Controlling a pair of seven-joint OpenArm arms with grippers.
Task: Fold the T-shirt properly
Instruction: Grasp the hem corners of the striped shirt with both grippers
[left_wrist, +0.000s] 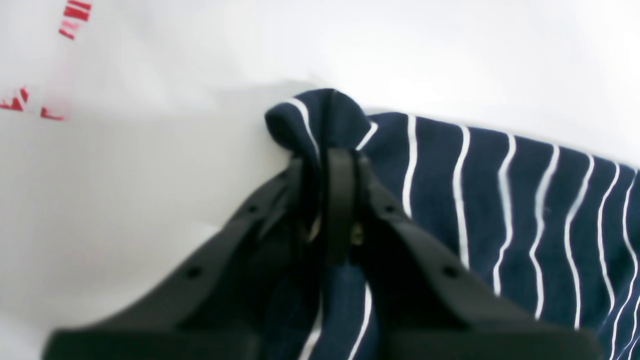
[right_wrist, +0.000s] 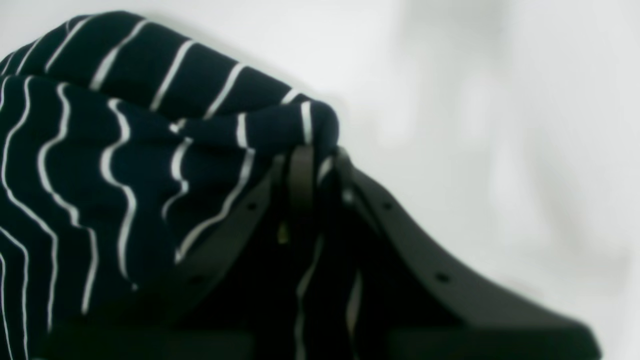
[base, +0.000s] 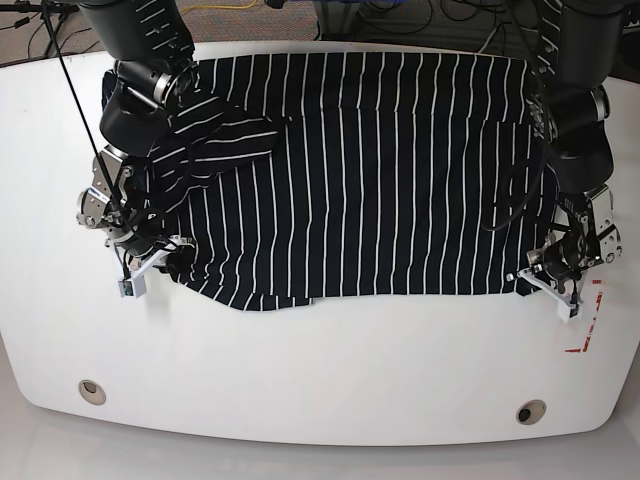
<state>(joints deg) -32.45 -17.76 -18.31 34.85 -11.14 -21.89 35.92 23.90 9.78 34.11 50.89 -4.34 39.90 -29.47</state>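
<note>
The base view shows the shirt (base: 370, 170) spread across the white worktop (base: 320, 380); it and the wrist views reveal the left gripper (left_wrist: 332, 155) and right gripper (right_wrist: 312, 152) each clenched on a bunched corner.

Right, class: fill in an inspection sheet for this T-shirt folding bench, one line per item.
Surface: white table, red tape marks near its front corner.
Job's things: striped T-shirt spread flat, one sleeve folded over the body.
Clutter: nothing seen.
Grippers: left pincer shut on a T-shirt corner; right pincer shut on the other corner.
Cables: black cable along the right arm; more behind the table.
Surroundings: two round holes in the table's front edge.
</note>
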